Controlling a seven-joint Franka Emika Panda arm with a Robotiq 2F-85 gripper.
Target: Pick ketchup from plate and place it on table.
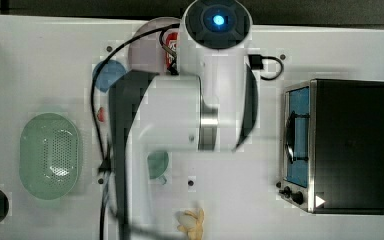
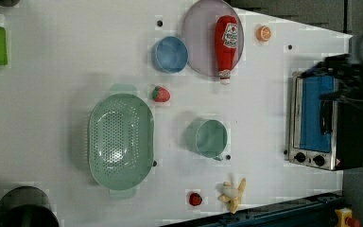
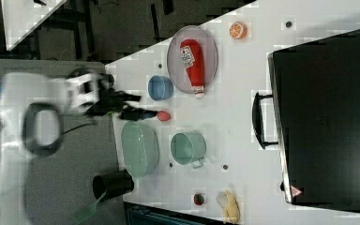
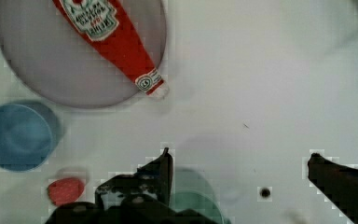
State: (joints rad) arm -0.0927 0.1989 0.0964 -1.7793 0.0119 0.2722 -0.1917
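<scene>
The red ketchup point(image 2: 226, 43) bottle with a white label lies on the pale mauve plate point(image 2: 198, 45), its white cap poking past the rim onto the white table point(image 2: 52, 94). In the wrist view the ketchup point(image 4: 116, 39) and plate point(image 4: 42, 65) lie some way beyond my gripper point(image 4: 239, 156), which hangs above bare table. The gripper is open, jaws wide apart, with nothing between them. The right view shows the gripper point(image 3: 138, 107) held high at the arm's end, near a strawberry piece. In the top view my arm covers part of the ketchup point(image 1: 170, 54) and plate point(image 1: 145, 40).
A blue bowl point(image 2: 170, 54) sits beside the plate, with a red strawberry piece point(image 2: 160, 94) next to it. A green perforated basket point(image 2: 120, 139), a green mug point(image 2: 210, 138), a toaster oven point(image 2: 319, 120), an orange slice point(image 2: 263, 33) and a banana point(image 2: 234, 194) also stand on the table.
</scene>
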